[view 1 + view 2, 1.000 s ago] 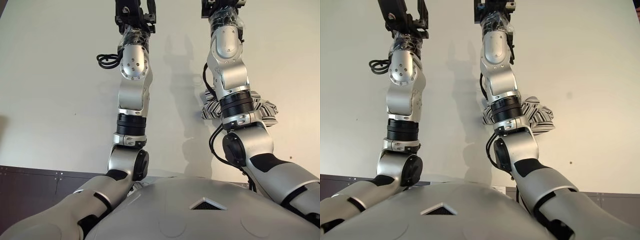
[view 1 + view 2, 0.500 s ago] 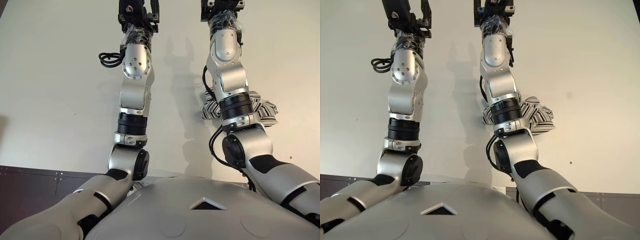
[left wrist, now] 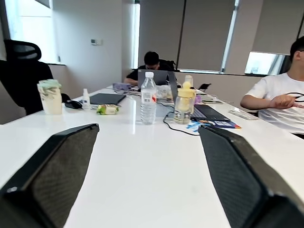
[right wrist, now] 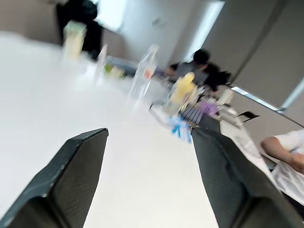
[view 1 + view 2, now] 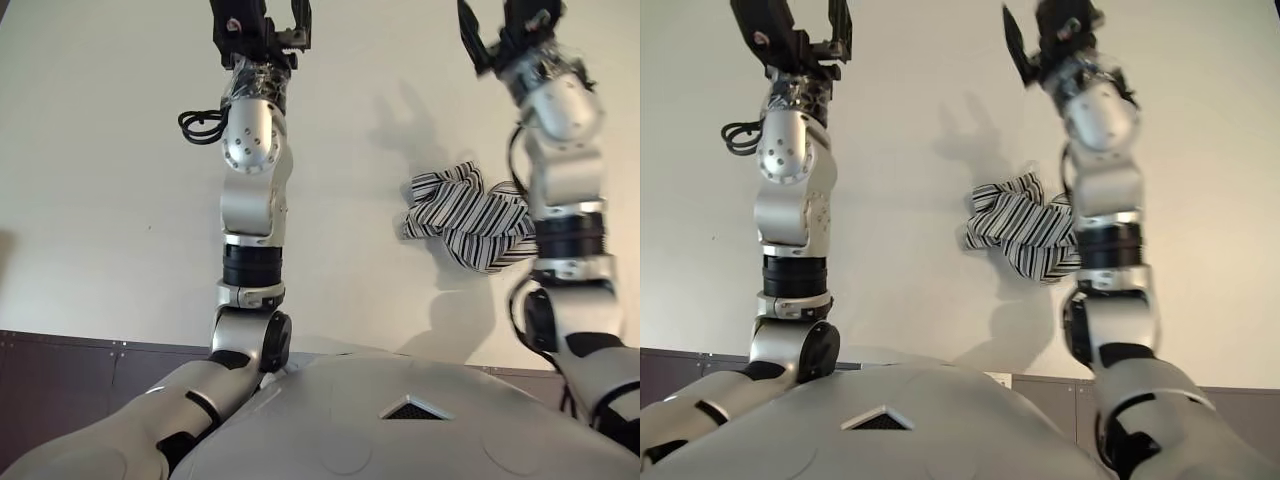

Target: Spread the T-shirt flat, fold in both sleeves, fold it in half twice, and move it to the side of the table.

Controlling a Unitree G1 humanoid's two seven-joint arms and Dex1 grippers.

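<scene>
Reading the head cameras for you: the T-shirt (image 5: 470, 215) is a black-and-white striped bundle, crumpled and not flat, lying on the right part of the white worktop (image 5: 120, 200). Its right edge is hidden behind the right forearm, so you can't tell how far it runs on that side. You also can't tell sleeves from body in the bunch.

Status of the right tool (image 4: 149, 133): spread wide, gripping nothing. It is past the shirt's far edge and a bit to the right, apart from the fabric. Its shadow falls on the worktop just beyond the shirt's far-left corner.

Status of the left tool (image 3: 147, 130): also spread wide, gripping nothing. It is on the far side, well to the left of the shirt, with bare worktop between them. A black cable (image 5: 200, 125) loops off the left side of that forearm.

Both wrist cameras look along the worktop, and you see plain white surface in the gap of each tool. At the far end, from the left wrist camera:
- a clear water bottle (image 3: 148, 97), upright
- a yellow-capped bottle (image 3: 183, 104) just beside it
- a laptop (image 3: 156, 76) behind those two
- a lidded cup (image 3: 50, 96), standing apart from the bottles

The right wrist camera is too blurred to add detail there.
</scene>
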